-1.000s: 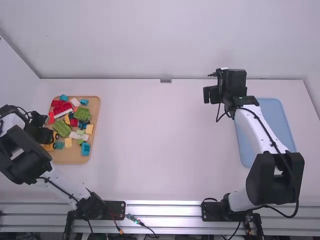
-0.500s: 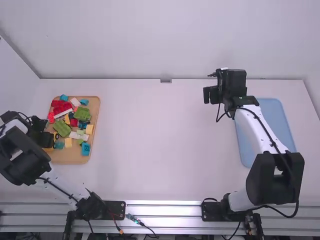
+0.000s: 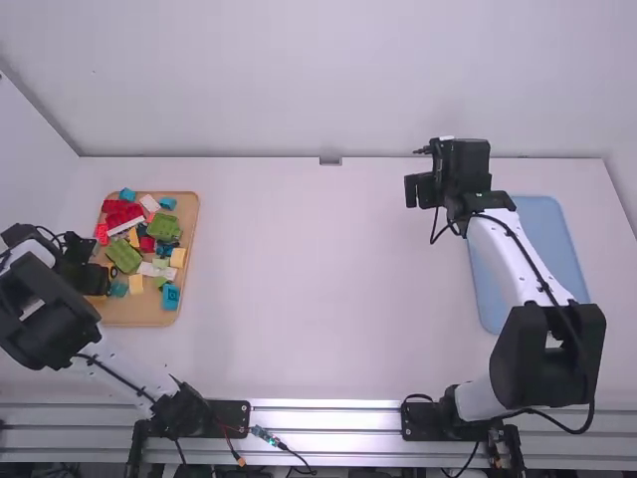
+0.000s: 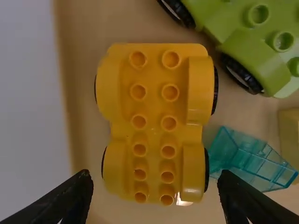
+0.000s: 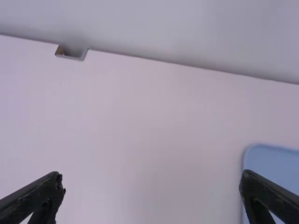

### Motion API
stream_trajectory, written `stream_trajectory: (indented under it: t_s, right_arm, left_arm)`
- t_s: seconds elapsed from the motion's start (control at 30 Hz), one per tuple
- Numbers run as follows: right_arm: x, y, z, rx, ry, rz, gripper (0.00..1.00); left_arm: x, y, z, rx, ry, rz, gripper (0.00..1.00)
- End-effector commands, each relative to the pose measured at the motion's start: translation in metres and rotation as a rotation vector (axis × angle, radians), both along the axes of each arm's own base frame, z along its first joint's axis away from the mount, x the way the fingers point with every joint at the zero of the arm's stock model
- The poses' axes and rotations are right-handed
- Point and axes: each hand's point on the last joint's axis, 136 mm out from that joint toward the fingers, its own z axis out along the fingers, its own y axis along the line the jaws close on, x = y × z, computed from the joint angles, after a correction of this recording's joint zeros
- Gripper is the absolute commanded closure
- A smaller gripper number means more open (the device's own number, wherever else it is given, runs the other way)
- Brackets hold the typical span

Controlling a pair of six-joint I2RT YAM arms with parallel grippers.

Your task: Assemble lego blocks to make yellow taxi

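Yellow car base (image 4: 155,128) lay near left gripper (image 3: 102,280), lined up with its spread fingers. Right gripper (image 3: 418,188) was well apart, fingers parted.

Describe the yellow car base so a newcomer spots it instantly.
On the white table, find the tan tray at the left. Under the open left gripper sits a long, studded base with black wheels. Its deep yellow sets it apart from the wheeled green base; its wheels, from the see-through teal block.
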Motion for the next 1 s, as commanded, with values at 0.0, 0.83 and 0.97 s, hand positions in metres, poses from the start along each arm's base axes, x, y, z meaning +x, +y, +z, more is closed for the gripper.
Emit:
stream_trajectory:
  t_s: [0.0, 0.83, 0.97]
  right_arm:
    - [0.004, 0.0, 0.008, 0.0, -0.017, -0.003, 0.01]
    - [0.004, 0.001, 0.007, -0.004, -0.014, 0.001, 0.01]
    - [0.004, 0.001, 0.007, -0.002, -0.015, 0.0, 0.01]
  left_arm:
    - [-0.001, -0.002, -0.005, -0.013, -0.001, -0.006, 0.28]
    - [0.003, 0.006, -0.023, -0.035, -0.039, -0.004, 0.27]
    - [0.003, 0.006, -0.024, -0.078, -0.087, 0.009, 0.32]
